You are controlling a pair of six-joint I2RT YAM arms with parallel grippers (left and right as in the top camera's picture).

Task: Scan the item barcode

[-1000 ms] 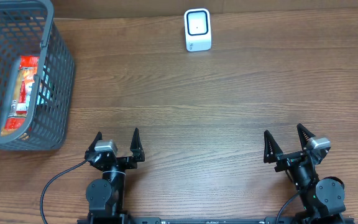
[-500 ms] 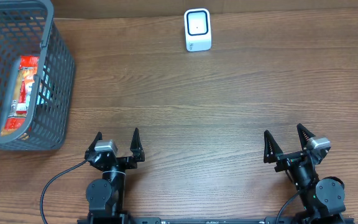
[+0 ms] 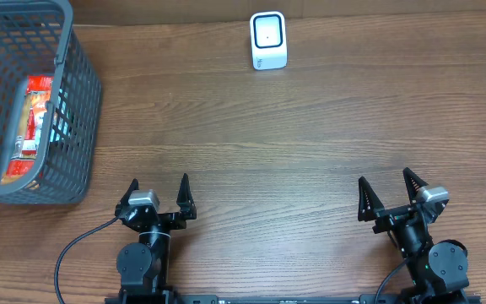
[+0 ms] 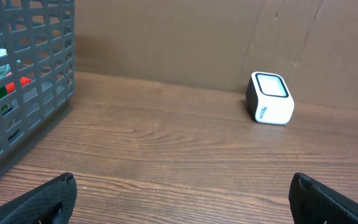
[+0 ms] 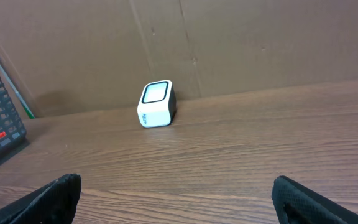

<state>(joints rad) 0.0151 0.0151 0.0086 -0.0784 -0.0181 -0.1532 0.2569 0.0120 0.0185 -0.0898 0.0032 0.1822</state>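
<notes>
Item (image 3: 32, 127): red packets lying at the bottom of the grey basket (image 3: 81, 93), far left on the table (image 3: 268, 143); I can't make out a barcode from here.
Scanner (image 3: 268, 40): small white box at the far edge, middle of the table, well apart from the basket.
Left gripper (image 3: 159, 180): fingers spread wide, holding nothing, low at the near edge, outside the basket.
Right gripper (image 3: 385, 176): fingers spread wide, holding nothing, at the near right, well apart from the packets.
Risk, reach: I judge the basket wall is tall; coming in at an angle could catch a finger in the mesh or shove the whole basket aside.
Risk, grip: the packets overlap, so I could pinch two at once, or pinch a loose corner and drop it on the way.
Risk, scan: with the barcode side unknown, I could present the wrong face or a creased one to the window and get no read.
Risk, scanner: it looks light; a bump could push or tip it.
</notes>
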